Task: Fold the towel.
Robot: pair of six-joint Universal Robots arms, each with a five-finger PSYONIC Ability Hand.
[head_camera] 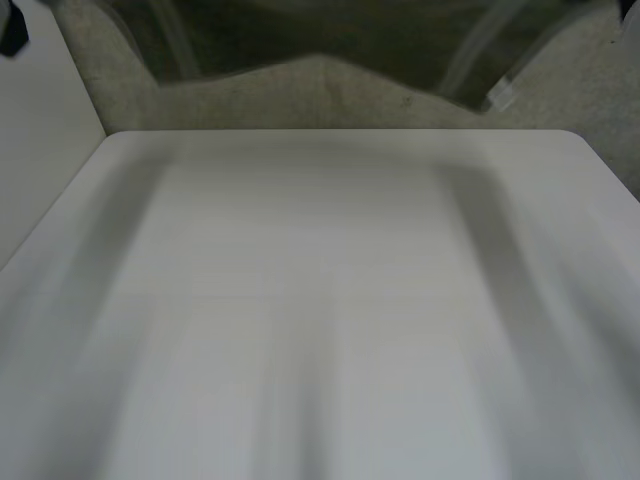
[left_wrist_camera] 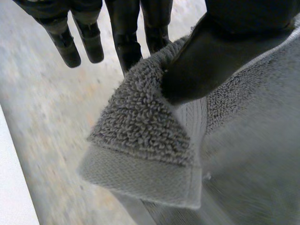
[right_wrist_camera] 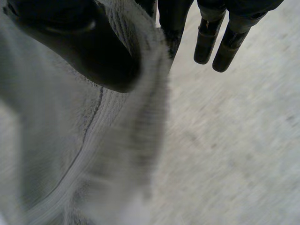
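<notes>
A white tabletop (head_camera: 330, 300) stands on speckled grey carpet (head_camera: 300, 95) beside a plain white panel (head_camera: 40, 150): a workaday room, office or test lab, though which of these cannot be told.

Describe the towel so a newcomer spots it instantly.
Find the black left hand above speckled floor. Its thumb pinches a corner of the grey towel; the right hand pinches another edge. Looped terry pile and flat hem band mark it out.
</notes>
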